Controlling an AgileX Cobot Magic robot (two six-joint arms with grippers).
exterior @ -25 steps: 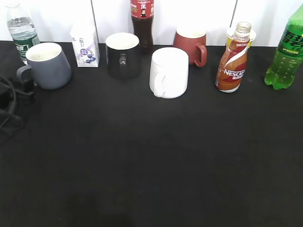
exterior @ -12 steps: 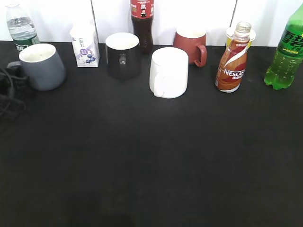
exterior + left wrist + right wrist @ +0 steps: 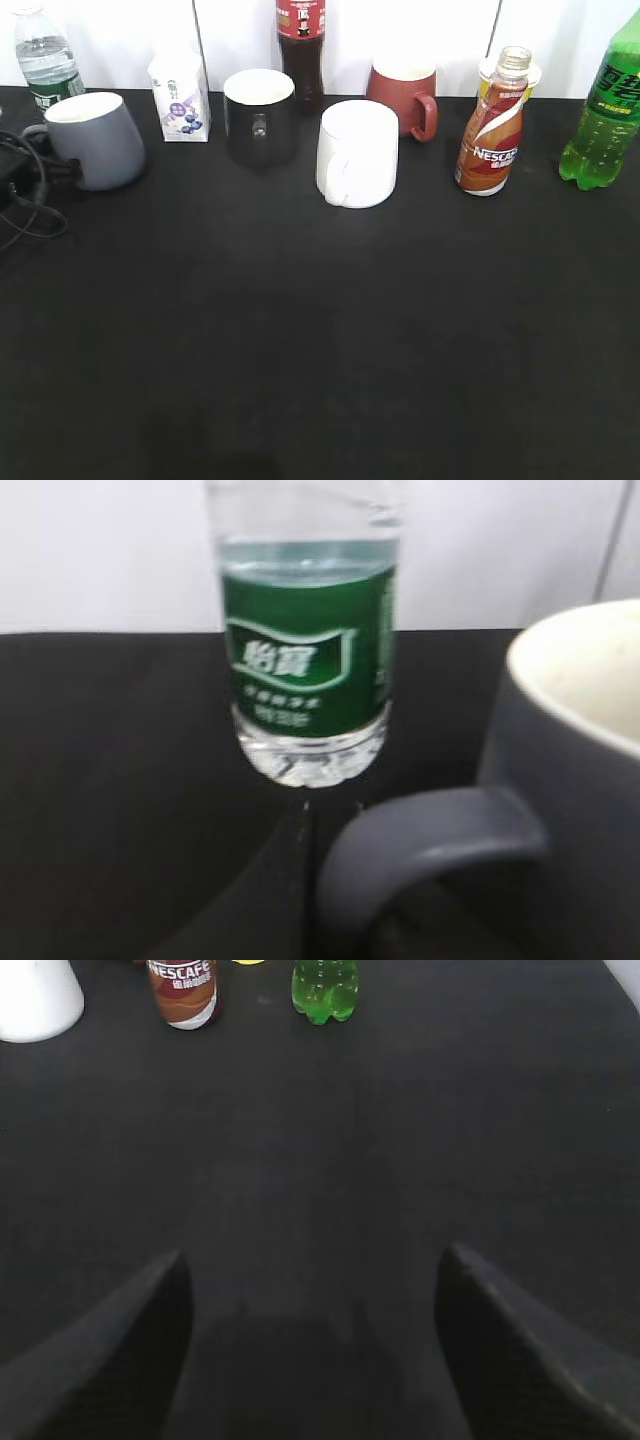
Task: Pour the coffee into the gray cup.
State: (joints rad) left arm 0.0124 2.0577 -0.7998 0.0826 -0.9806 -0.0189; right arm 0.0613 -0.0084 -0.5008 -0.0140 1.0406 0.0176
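Observation:
The gray cup (image 3: 98, 140) stands at the far left of the black table, its handle pointing left. My left gripper (image 3: 35, 172) is at that handle and looks shut on it. In the left wrist view the handle (image 3: 430, 840) fills the lower middle, with one dark finger (image 3: 275, 890) pressed beside it and the other finger hidden. The cup's body (image 3: 580, 780) is on the right. The coffee bottle (image 3: 492, 125) stands upright and uncapped at the back right. It also shows in the right wrist view (image 3: 185, 990). My right gripper (image 3: 312, 1290) is open and empty, well above bare table.
A water bottle (image 3: 305, 660) stands right behind the cup's handle. Along the back stand a milk carton (image 3: 180, 95), a black mug (image 3: 259, 118), a cola bottle (image 3: 300, 50), a white mug (image 3: 357, 153), a red mug (image 3: 403, 95) and a green soda bottle (image 3: 603, 110).
The gray cup shifted left, then a little back to the right, and its handle now sits higher. The left gripper's cables moved with it. Everything else stayed still.

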